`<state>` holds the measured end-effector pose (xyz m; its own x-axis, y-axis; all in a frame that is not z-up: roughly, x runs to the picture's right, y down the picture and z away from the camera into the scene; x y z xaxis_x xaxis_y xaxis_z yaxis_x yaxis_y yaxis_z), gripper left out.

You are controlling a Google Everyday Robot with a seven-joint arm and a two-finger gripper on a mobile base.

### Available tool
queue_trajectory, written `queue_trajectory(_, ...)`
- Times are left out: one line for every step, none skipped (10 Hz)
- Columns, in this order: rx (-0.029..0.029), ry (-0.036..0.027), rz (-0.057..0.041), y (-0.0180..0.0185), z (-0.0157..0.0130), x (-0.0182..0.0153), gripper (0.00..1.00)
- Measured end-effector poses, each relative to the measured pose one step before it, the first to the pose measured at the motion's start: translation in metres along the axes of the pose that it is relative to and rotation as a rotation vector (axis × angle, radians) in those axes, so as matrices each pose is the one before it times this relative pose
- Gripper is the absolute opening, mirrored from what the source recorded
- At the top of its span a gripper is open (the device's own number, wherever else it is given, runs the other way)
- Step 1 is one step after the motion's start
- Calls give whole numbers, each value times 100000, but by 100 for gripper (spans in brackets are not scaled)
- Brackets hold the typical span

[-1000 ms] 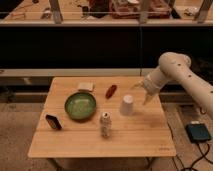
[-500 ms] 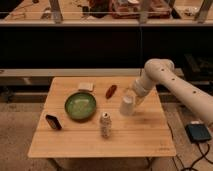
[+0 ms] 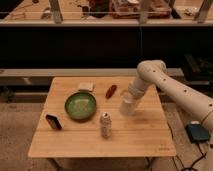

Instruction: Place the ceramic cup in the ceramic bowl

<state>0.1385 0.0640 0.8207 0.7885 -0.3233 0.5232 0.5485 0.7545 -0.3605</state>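
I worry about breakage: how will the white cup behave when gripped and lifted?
The ceramic cup looks rigid and smooth, so probably slippery and likely to chip if dropped. It seems to narrow toward its base, so a sideways nudge from the tool, now at its rim, might tip it; tipped, it would likely roll.

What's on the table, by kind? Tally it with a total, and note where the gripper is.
Green ceramic bowl: 1
White ceramic cup: 1
Patterned drink can: 1
Long red item: 1
Flat pale pad: 1
Small black block: 1
Total on the table: 6
Arm's gripper: 1, at the top of the ceramic cup, right of the ceramic bowl.
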Motion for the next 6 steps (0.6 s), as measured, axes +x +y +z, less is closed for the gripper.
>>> queue_trajectory(-718, 369, -369, 21, 273, 156, 65)
queue_trajectory(-334, 297, -299, -58, 108, 169, 65)
queue_trajectory(-597, 496, -342, -58, 163, 416, 65)
queue_trajectory(-451, 292, -103, 21, 96, 264, 65)
queue_trajectory(-686, 545, -95, 68, 196, 377, 65)
queue_trajectory(-903, 481, -126, 129, 293, 268, 65)
